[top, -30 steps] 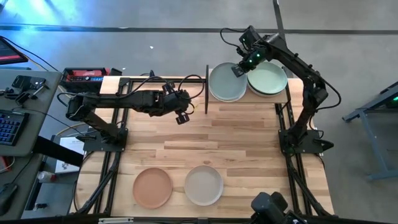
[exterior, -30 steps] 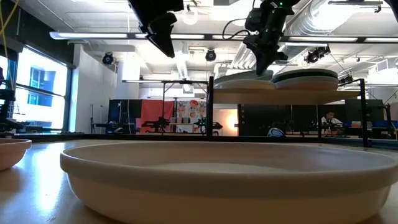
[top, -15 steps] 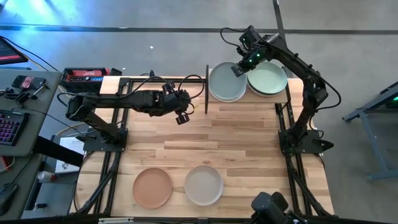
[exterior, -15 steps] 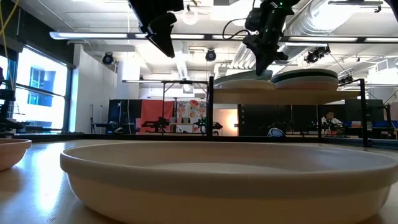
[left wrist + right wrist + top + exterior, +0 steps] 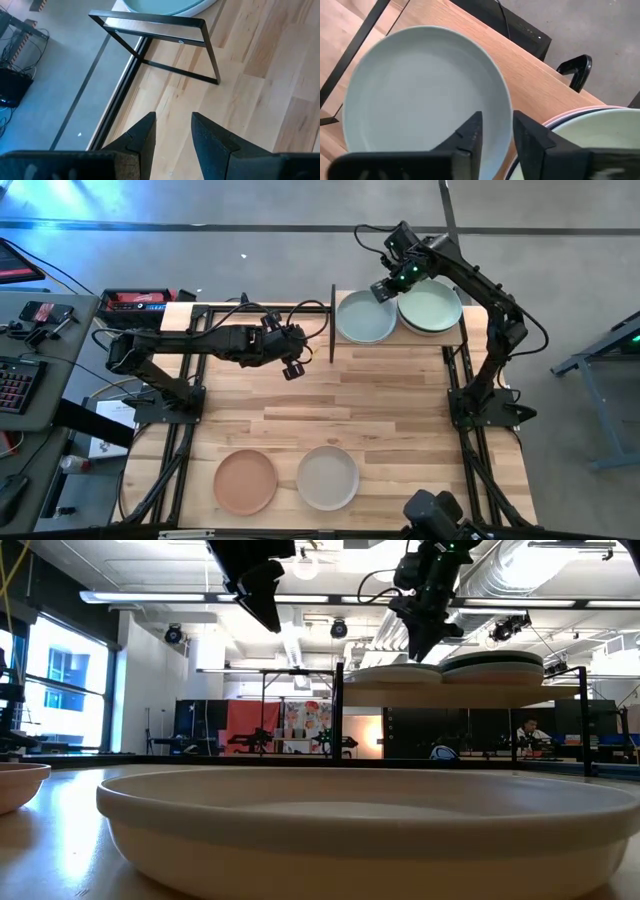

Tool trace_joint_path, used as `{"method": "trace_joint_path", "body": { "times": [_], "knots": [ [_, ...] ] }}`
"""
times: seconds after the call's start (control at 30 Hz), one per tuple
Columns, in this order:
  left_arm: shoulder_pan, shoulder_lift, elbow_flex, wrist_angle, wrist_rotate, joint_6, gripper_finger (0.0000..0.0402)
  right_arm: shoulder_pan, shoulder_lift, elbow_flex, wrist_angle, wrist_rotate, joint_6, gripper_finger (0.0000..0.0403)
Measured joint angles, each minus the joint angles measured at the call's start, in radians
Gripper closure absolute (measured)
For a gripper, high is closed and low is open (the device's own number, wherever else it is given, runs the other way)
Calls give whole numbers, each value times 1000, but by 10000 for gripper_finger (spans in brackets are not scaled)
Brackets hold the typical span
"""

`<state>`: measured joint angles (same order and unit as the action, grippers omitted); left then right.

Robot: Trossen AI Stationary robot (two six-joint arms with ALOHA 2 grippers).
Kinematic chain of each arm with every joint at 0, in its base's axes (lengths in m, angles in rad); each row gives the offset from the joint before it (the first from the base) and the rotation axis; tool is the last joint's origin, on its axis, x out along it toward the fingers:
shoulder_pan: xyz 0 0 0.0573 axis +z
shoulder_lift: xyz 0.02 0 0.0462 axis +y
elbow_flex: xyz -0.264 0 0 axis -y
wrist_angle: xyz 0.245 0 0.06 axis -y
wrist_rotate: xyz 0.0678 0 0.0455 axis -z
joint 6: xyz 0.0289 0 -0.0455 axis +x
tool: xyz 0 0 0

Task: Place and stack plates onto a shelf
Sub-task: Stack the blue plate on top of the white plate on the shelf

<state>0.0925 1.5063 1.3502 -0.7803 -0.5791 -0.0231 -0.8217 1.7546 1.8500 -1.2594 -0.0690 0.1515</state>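
Observation:
The shelf [image 5: 460,695] stands at the table's far edge on black posts. A blue-green plate [image 5: 365,318] lies flat on its left half, a pale rim [image 5: 200,6] showing under it. A mint green plate [image 5: 430,307] tops the right stack, over a pink rim [image 5: 580,111]. My right gripper [image 5: 497,132] hangs open just above the blue-green plate's far right rim, one finger to each side, touching nothing. My left gripper [image 5: 172,132] hovers open above the table, left of the shelf. A peach plate [image 5: 245,482] and a beige plate [image 5: 327,477] rest on the table near its front edge.
The shelf's black end frame [image 5: 165,45] stands between my left gripper and the plates. The beige plate [image 5: 365,820] fills the low view's foreground. Bare planks [image 5: 380,400] lie between the shelf and the two near plates. A desk with gear [image 5: 30,340] sits beyond the table's left edge.
My right gripper has opened and let go of the blue-green plate's rim while staying in place. The plate's right edge, held raised a moment ago, has dropped, and the plate now lies level on the shelf's left stack.

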Motion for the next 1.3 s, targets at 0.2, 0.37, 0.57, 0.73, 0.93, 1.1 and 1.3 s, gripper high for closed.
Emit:
{"method": "trace_joint_path", "body": {
  "times": [0.2,0.37,0.57,0.73,0.93,1.1,1.3],
  "knots": [
    [10,0,0,0,0,0,286,0,-7,0,-1,-52,6,298],
    [26,0,0,0,16,-3,286,16,-21,0,-43,-194,35,297],
    [40,0,0,0,54,-28,286,123,-5,0,-124,-141,52,297],
    [45,0,0,0,53,-28,286,193,35,1,-122,-35,53,297],
    [45,0,0,0,53,-28,286,216,99,1,-143,24,51,298],
    [45,0,0,0,53,-28,286,205,112,1,-141,72,53,298],
    [45,0,0,0,53,-28,286,174,112,1,-121,61,59,298]
  ]
}}
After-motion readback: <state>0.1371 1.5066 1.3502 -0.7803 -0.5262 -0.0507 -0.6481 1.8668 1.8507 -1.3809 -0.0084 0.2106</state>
